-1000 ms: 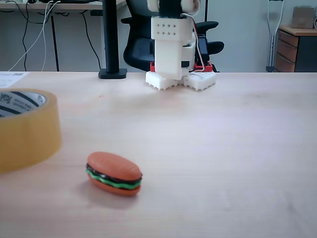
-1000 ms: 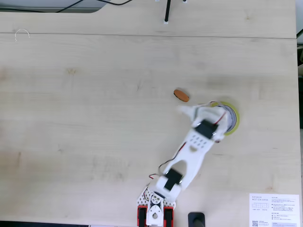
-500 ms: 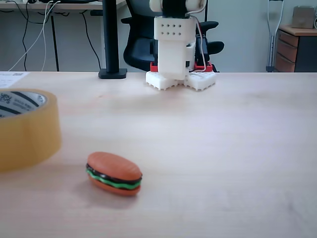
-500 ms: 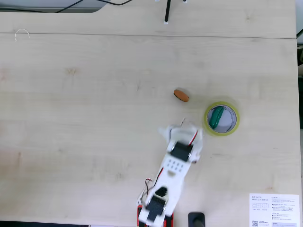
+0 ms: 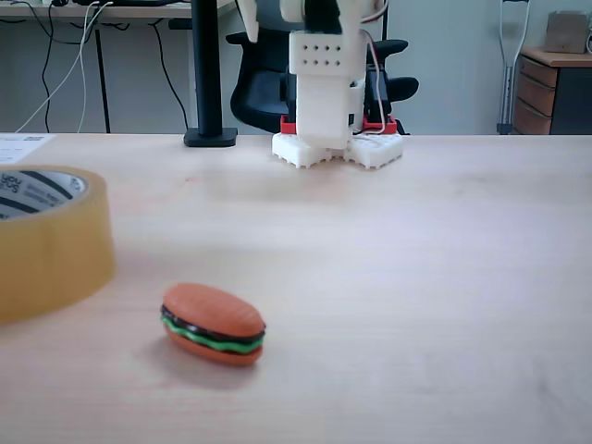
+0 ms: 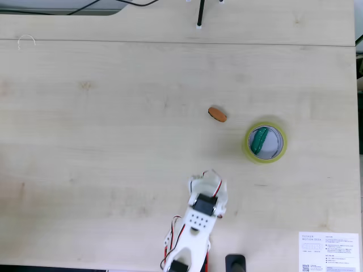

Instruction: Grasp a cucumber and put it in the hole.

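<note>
Where cucumber (image 6: 260, 140) fills hole (image 6: 272, 145)

Black print runs along the white inner core of the tape roll (image 5: 42, 185) at the left edge of a fixed view, too partial to read. The white sheet (image 6: 329, 251) at the lower right of a fixed view carries tiny, illegible text.
</note>
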Controlling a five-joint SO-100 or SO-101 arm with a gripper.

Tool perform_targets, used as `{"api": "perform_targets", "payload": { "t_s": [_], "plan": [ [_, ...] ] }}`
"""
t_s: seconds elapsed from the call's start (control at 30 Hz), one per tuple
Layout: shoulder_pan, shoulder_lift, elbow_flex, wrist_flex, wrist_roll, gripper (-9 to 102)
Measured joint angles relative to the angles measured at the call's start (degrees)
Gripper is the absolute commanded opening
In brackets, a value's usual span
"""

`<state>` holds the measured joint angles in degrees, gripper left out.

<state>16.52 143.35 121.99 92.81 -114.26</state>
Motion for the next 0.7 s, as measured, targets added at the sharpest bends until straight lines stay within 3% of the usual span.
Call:
{"api": "perform_targets", "payload": {
  "t_s": [0.13, 0.27, 0.7],
  "plan": [
    [-0.09, 7.12, 8.7, -0.09, 0.0, 21],
    [-1.23, 10.46, 11.6, -1.23, 0.0, 10],
    [-2.29, 21.8, 29.18, -11.16, 0.0, 9]
  ]
}}
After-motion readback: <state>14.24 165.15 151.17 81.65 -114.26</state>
